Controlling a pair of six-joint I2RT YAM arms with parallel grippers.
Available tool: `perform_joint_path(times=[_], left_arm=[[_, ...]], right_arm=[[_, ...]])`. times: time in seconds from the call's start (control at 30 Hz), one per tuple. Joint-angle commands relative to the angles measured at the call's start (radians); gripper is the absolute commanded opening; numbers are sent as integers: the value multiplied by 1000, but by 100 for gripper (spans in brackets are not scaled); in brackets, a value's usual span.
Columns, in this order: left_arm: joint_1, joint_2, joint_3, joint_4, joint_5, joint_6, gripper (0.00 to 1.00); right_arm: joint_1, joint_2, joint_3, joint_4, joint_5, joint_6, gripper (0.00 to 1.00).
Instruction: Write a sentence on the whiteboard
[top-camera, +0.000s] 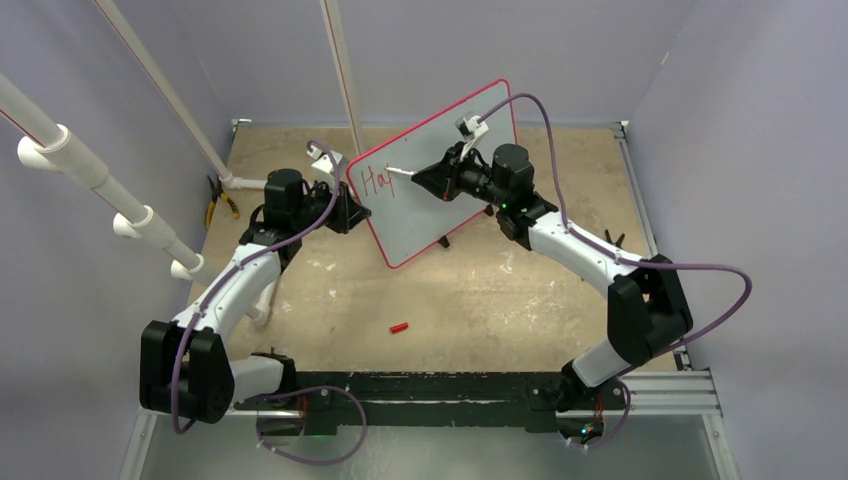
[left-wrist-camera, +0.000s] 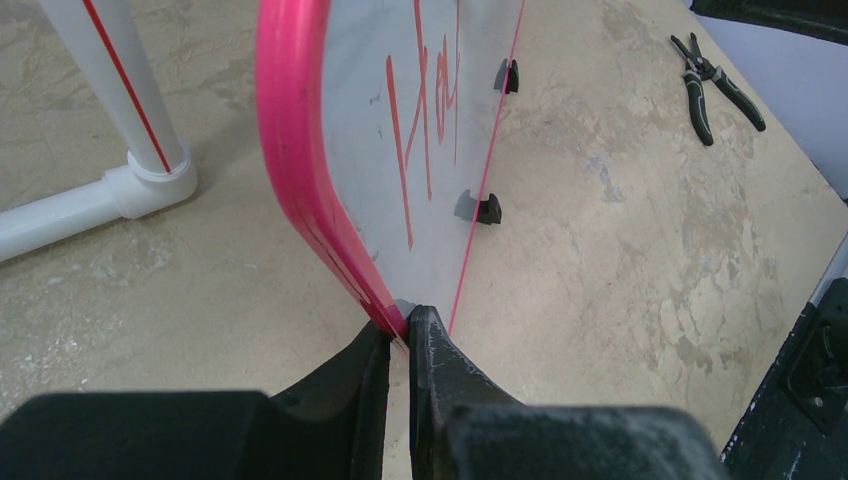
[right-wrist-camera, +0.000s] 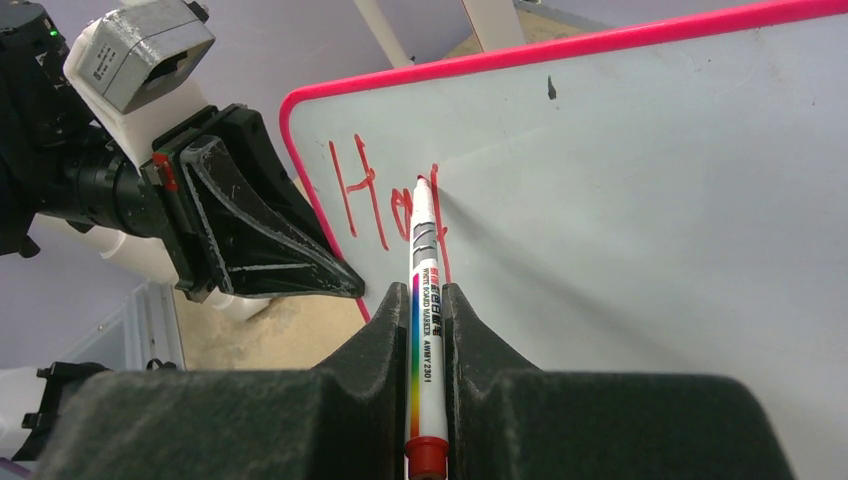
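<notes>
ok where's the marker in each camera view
Top view: the marker is upper centre, held in the right gripper, tip on the whiteboard.
Left wrist view: not in it.
Right wrist view: bottom centre, clamped upright in the gripper, tip touching the whiteboard.
Shared landmark: the red writing near the whiteboard's rounded corner, visible in all three views.

pale purple walls (top-camera: 760, 80) stand all around a brown, scuffed table top (top-camera: 480, 290). white pipes (top-camera: 80, 168) lean in on the left — some with a thin red line. pliers (top-camera: 218, 204) lie near one pipe.
</notes>
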Motion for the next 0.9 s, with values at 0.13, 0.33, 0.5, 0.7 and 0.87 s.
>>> perform_joint_path(times=[0.13,0.33,0.5,0.7,0.87], left_arm=[[0,-5,23,36,-3,22,0],[0,-7,23,36,-3,23,0],[0,-7,23,36,-2,23,0],[0,-7,24,38,-1,20,0],[0,-7,22,40,-1,21,0]], right_arm=[[-7,-30,8,-25,96,-1,0],[-24,-45,-7,-32,109,1,0],[-25,-49,-20,-34,111,-2,0],[-26,-55,-43,-38,108,-17,0],[-25,-47,-60,-26,86,-27,0]])
